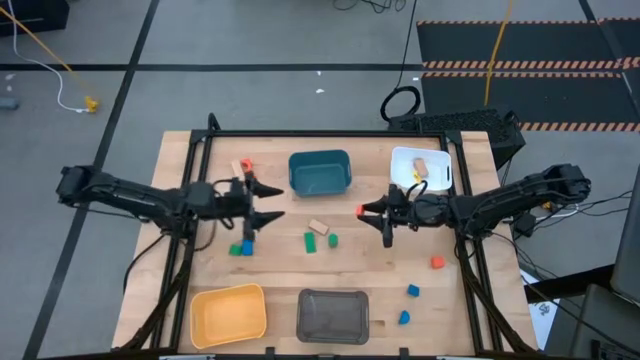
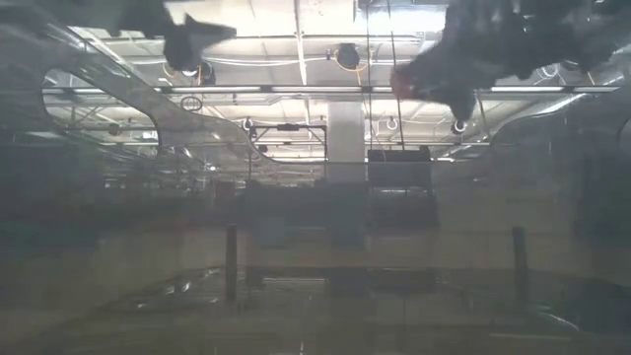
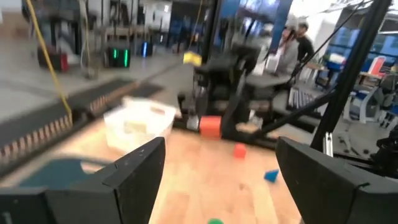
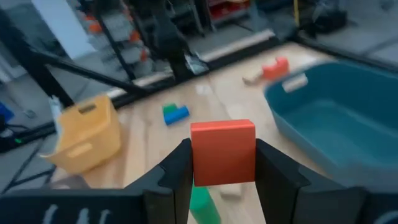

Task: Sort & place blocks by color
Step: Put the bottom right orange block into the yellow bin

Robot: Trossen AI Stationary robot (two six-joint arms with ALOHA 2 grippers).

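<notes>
My right gripper (image 1: 368, 211) hovers mid-table, right of the teal bin (image 1: 320, 172), shut on a red-orange block (image 4: 222, 152). My left gripper (image 1: 272, 201) hangs open and empty left of that bin; its fingers (image 3: 134, 171) frame the table ahead. Lying flat on the table are a red-orange and a tan block (image 1: 243, 166), a blue-green pair (image 1: 240, 247), a tan block (image 1: 319, 227), two green ones (image 1: 322, 241), a red one (image 1: 437, 262) and two blue ones (image 1: 408, 303). Another tan block (image 1: 420, 165) lies in the white bin (image 1: 440, 175). My right gripper pinches the red-orange block by its two opposite side faces (image 4: 200, 155), one finger (image 4: 177, 171) on each. The fingers come in about level, pointing toward the table's left. The block sits upright between the fingertips, lifted clear of the table (image 2: 396, 79).
A yellow bin (image 1: 229, 313) and a grey bin (image 1: 333, 315) stand along the near edge, the teal and white bins along the far edge. Wood with scattered blocks lies between the two rows. People stand in the room beyond the table (image 3: 295, 43).
</notes>
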